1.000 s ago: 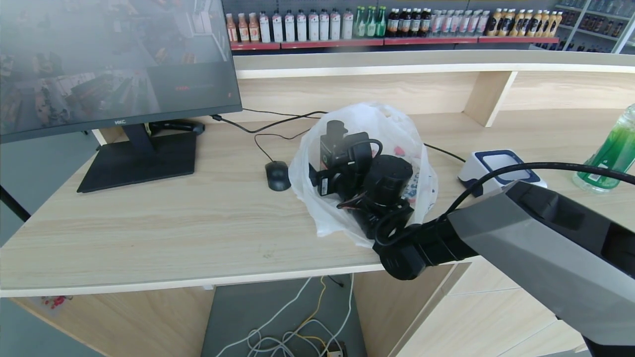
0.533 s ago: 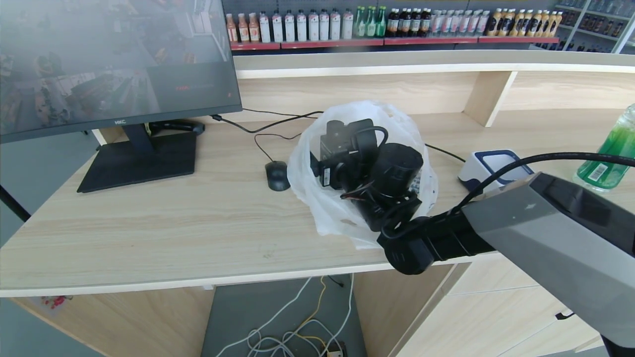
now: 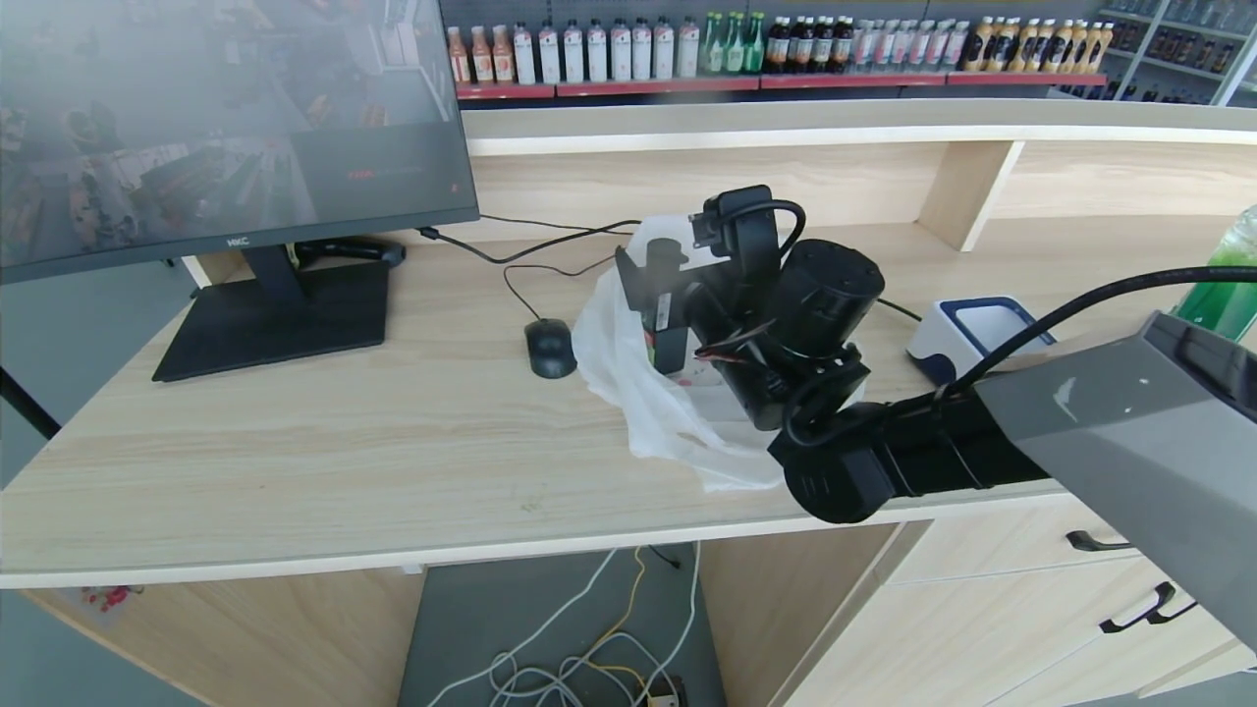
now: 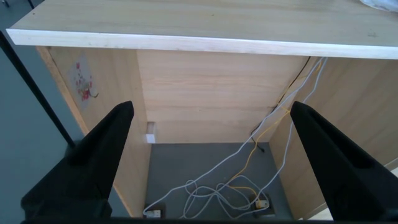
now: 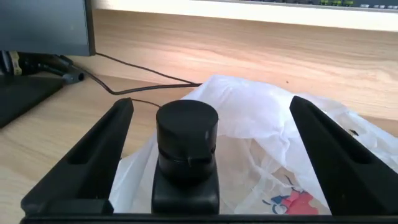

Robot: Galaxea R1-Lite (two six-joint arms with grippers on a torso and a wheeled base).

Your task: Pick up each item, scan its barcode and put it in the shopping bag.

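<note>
While the left gripper point(image 4: 212, 107) hangs low in front of the counter point(image 4: 186, 25), fingers spread wide and holding nothing, with loose cables point(image 4: 230, 180) on the floor beyond it, the action is on the right side. The right gripper point(image 5: 211, 109) is released too, fingers well apart with a dark, black-capped bottle standing ungripped between them. It now sits above the mouth of the shopping bag point(image 3: 668, 422).

Change over the last second: the right arm has lifted up and back out of the bag, where it was sunk a second ago. With the gripper out, the bag has slumped flatter on the counter near the front edge.

Something with red print point(image 5: 289, 202) shows through the plastic inside the bag; I cannot tell what it is. Judgement: that item is dropped off and this bagging step is done.

Just beyond the bag on the robot's right sits the scanner point(image 3: 957, 334), apart from the bag. Further right, at the counter's edge, a green bottle point(image 3: 1228, 280) stands upright. It is probably the next pick and is not yet scanned.

A mouse point(image 3: 550, 349) lies just left of the bag and a monitor point(image 3: 226, 128) stands farther left. Stocked shelves point(image 3: 786, 49) run along the back.
</note>
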